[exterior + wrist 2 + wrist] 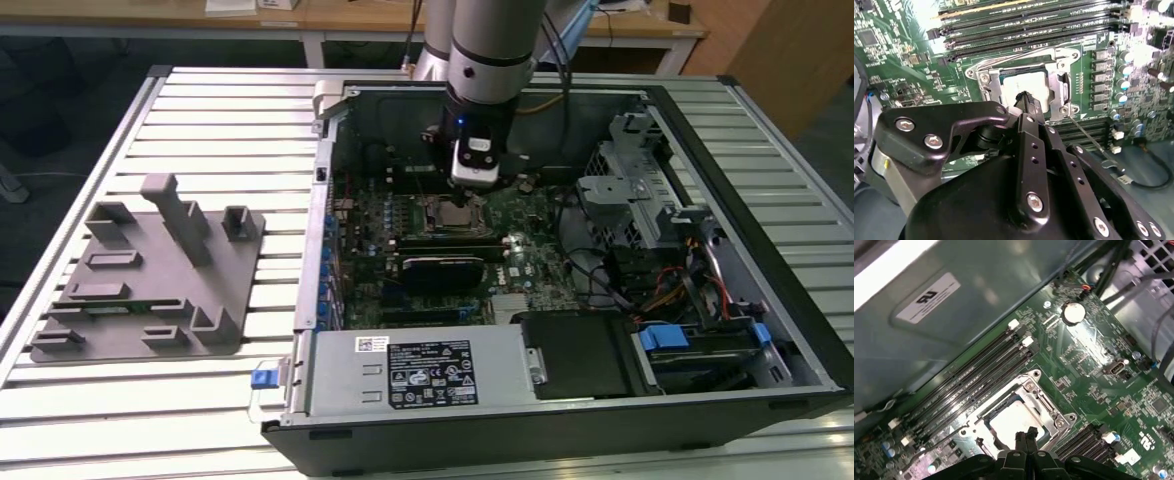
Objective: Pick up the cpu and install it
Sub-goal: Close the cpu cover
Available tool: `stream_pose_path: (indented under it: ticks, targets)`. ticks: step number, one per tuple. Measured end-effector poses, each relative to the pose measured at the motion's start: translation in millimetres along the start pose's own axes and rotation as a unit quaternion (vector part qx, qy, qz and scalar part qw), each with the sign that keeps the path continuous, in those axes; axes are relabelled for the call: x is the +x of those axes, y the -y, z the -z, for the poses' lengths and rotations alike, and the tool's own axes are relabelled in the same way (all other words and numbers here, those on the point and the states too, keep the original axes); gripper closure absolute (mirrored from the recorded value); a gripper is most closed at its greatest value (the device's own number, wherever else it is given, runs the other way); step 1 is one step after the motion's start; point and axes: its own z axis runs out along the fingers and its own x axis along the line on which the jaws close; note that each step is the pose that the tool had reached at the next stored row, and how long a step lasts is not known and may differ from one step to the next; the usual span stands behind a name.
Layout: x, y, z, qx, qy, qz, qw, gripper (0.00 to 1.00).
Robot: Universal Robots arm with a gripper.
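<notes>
The gripper is closed on nothing, its tips just above the cpu lying flat in the socket; it looks light, stiff, slick-topped and fragile, best pinched by opposite edges.

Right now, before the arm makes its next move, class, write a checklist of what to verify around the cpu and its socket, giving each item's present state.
1. The cpu lies inside the socket: ok.
2. The cpu is seated flat on all sides: cannot tell, the hand hides one edge.
3. The hand is poised over the cpu: ok.
4. The hand is shut, gripping nothing: ok.
5. The socket lever is locked down: no, it is raised.
</notes>
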Motion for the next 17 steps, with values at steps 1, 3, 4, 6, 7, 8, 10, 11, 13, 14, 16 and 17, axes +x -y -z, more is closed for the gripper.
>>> stream_pose_path:
  ticks: [1, 3, 4, 6, 7, 8, 10, 11, 13, 14, 16, 17]
  targets:
    - [0.0, 0.0, 0.0, 0.0003, -0.0001, 0.006, 1.0, 0.89]
    - [0.0, 0.0, 0.0, 0.0008, -0.0004, 0.017, 0.9999, 0.89]
    - [0.0, 0.0, 0.0, 0.001, -0.0006, 0.023, 0.9997, 0.89]
    - [0.0, 0.0, 0.0, 0.0015, -0.0008, 0.034, 0.9994, 0.89]
    - [0.0, 0.0, 0.0, 0.0018, -0.001, 0.039, 0.9992, 0.89]
    - [0.0, 0.0, 0.0, 0.002, -0.0011, 0.045, 0.999, 0.89]
    - [0.0, 0.0, 0.0, 0.0026, -0.0014, 0.056, 0.9984, 0.89]
    - [0.0, 0.0, 0.0, 0.0028, -0.0015, 0.062, 0.9981, 0.89]
    - [0.0, 0.0, 0.0, 0.0034, -0.0018, 0.073, 0.9973, 0.89]
    - [0.0, 0.0, 0.0, 0.0036, -0.0019, 0.079, 0.9969, 0.89]
    - [0.0, 0.0, 0.0, 0.0041, -0.0022, 0.091, 0.9959, 0.89]
    - [0.0, 0.0, 0.0, 0.0044, -0.0023, 0.096, 0.9954, 0.89]
